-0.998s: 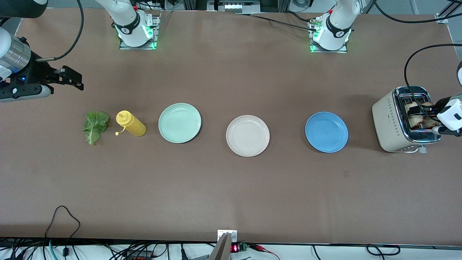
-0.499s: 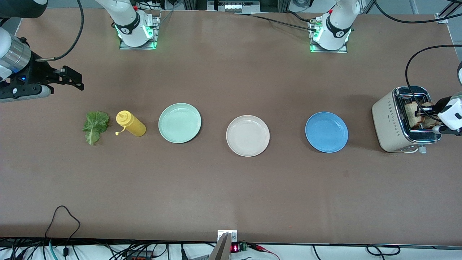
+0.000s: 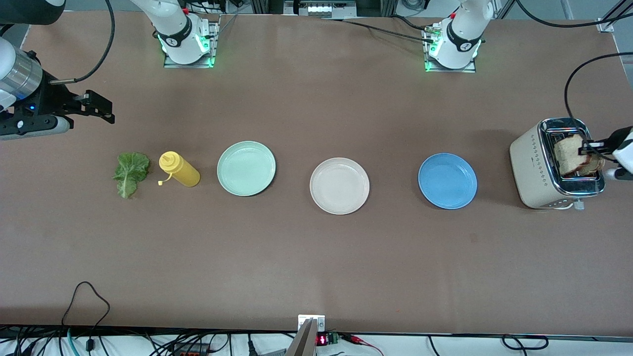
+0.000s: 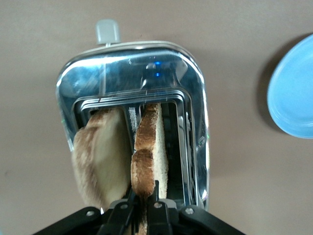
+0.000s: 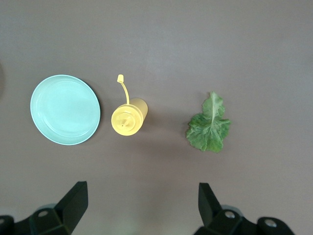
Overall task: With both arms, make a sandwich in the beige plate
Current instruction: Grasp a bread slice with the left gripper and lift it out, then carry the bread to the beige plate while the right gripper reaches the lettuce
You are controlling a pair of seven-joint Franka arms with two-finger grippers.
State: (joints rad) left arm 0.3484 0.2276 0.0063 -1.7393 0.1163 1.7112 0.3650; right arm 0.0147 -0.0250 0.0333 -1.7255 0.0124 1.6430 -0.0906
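A slice of bread [image 4: 149,161] stands in the toaster [image 3: 536,168], my left gripper [image 4: 144,205] clamped on its crust. Thin grip: it may tear or snag the slot. The beige plate [image 3: 339,186] sits mid-table. My right gripper [image 5: 142,205] waits, jaws apart, above the lettuce [image 5: 209,125].

Brown counter [image 3: 316,257]. Beige plate [image 3: 339,186], plain; mint green plate [image 3: 246,168]; blue plate [image 3: 447,181]. Green lettuce leaf [image 3: 130,173]. Yellow squeeze bottle [image 3: 179,169]. Cream toaster [image 3: 536,165] with chrome top. Light brown bread slices [image 4: 146,161], darker crust. Black left pincer [image 4: 144,205], black right pincer [image 5: 142,205].
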